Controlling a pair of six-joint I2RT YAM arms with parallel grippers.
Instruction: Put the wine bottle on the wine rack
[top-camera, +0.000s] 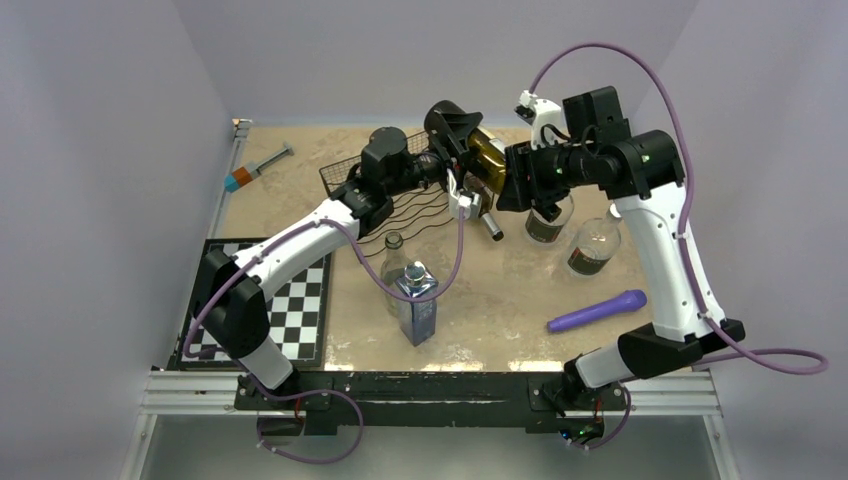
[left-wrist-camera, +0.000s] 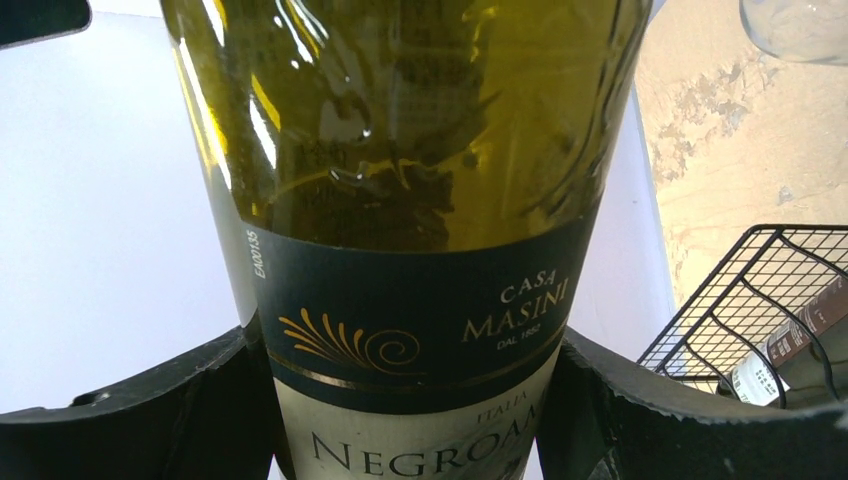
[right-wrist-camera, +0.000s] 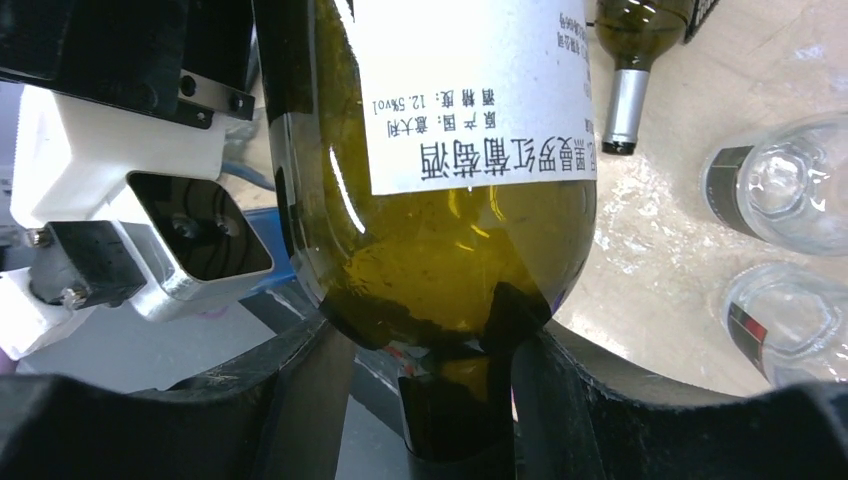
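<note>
I see the olive-green glass wine bottle in the air, above the sandy beige surface and between my two grippers. The left gripper is clamped on the body of the bottle. Its two black fingers press on both sides of the dark label with the gold letters. The right gripper is at the other end, where the shoulder of the bottle narrows to the dark neck. Its fingers stand very close on both sides of the glass, but I cannot tell if they already grip it or only stand around it.

The black wire-mesh wine rack stands on the surface just behind the left gripper, under the wrist of that arm, so the bottle is beside the rack and not yet on it. A second dark bottle with a silver cap lies in the rack, and its neck points out toward the right gripper.

Below the right gripper, two clear glass bottles with dark labels stand near each other on the surface. Nearer to the arm bases from the left gripper there are a blue carton and a small clear glass bottle, just beside each other. A purple handle-shaped object lies well apart from both grippers, near the right arm.
</note>
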